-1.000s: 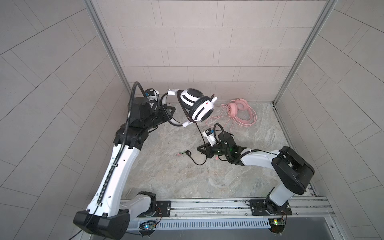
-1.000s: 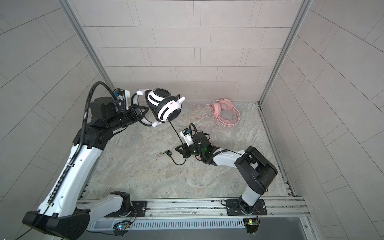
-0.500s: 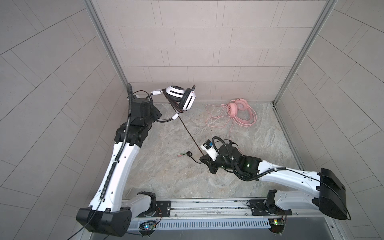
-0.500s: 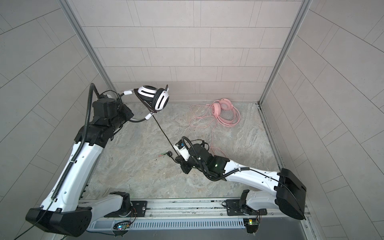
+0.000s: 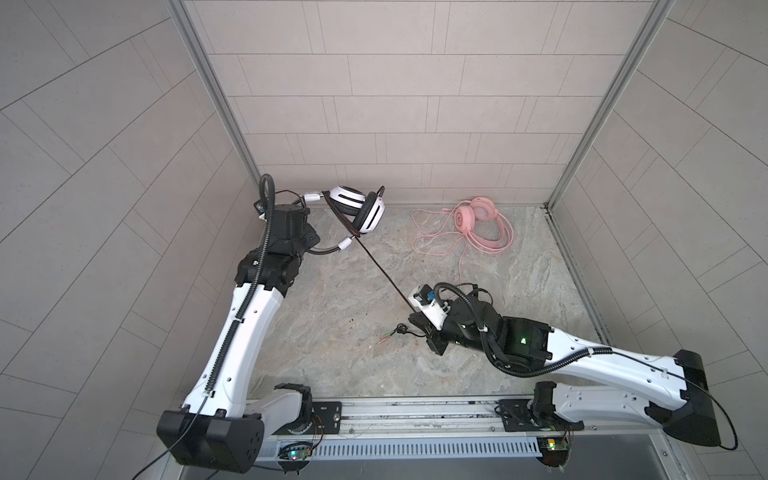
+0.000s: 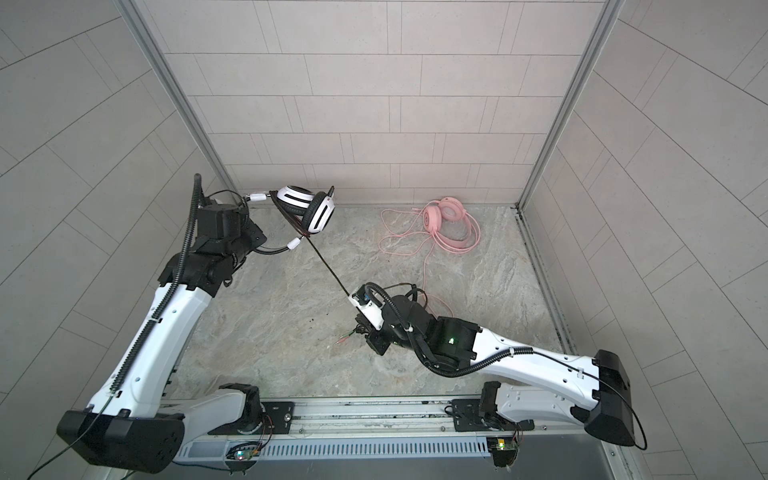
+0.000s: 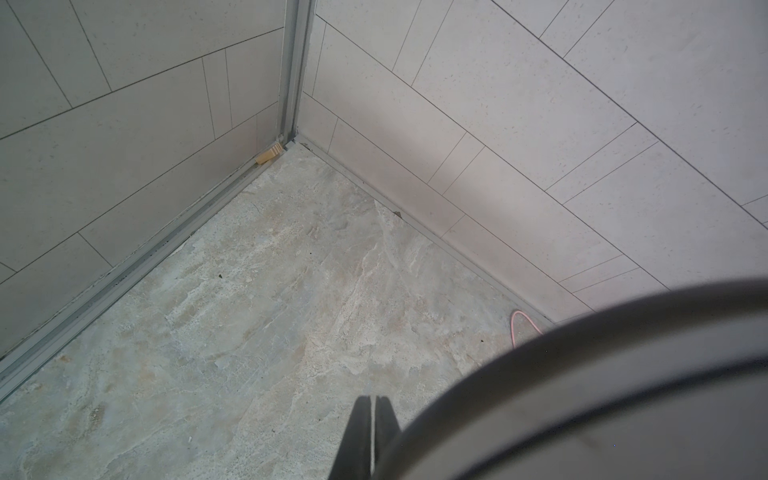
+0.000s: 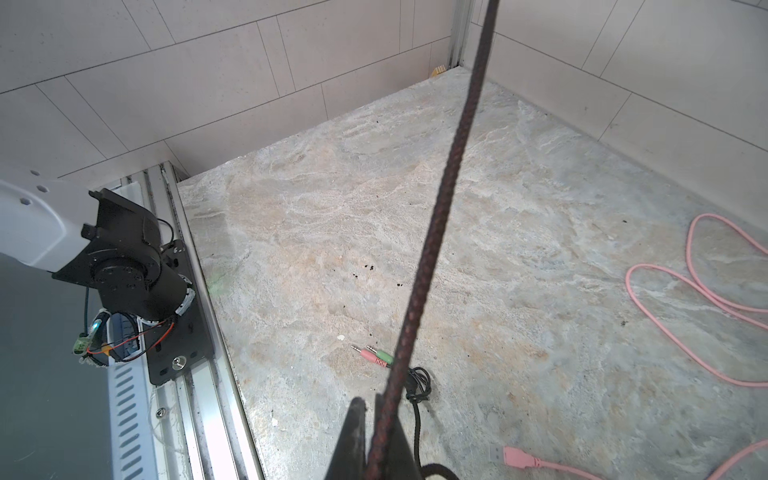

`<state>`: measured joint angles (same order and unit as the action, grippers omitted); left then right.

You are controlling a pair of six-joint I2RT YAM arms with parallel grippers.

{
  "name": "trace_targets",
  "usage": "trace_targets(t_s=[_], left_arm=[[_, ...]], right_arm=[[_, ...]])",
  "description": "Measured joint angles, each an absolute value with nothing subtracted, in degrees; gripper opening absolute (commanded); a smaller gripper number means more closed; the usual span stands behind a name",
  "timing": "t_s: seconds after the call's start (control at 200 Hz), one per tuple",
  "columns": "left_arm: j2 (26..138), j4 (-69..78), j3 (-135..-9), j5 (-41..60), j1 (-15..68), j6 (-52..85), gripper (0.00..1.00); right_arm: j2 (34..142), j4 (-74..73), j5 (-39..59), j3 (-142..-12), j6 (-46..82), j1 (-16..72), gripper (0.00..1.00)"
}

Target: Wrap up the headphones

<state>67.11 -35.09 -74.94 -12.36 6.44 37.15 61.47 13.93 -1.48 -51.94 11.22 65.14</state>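
We saw bare marbled floor (image 5: 332, 291) between the arms, hemmed by tiled walls (image 5: 395, 104). The left gripper (image 7: 371, 440) was clamped on the white-and-black headphones (image 5: 359, 208), raised near the back-left corner. Their black cable (image 5: 382, 270) ran taut to the right gripper (image 8: 376, 436), pinched on it low over the floor. The pink headphones (image 5: 478, 220) lay by the back wall, cord loose.

Taut black cable (image 5: 380, 270) bars the floor's middle — open floor (image 5: 332, 357) near front, pink headset (image 5: 482, 224) blocks back right
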Motion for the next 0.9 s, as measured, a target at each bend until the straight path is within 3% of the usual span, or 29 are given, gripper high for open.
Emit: trace_targets(t_s=[0.42, 0.901], left_arm=[[67.5, -35.4, -69.7, -12.5, 7.2, 33.6, 0.0], [80.4, -42.2, -70.3, -12.6, 20.8, 16.1, 0.0]], right_arm=[[60.7, 19.8, -5.0, -59.9, 8.1, 68.3, 0.07], [66.2, 26.0, -7.4, -72.9, 1.3, 66.8, 0.06]])
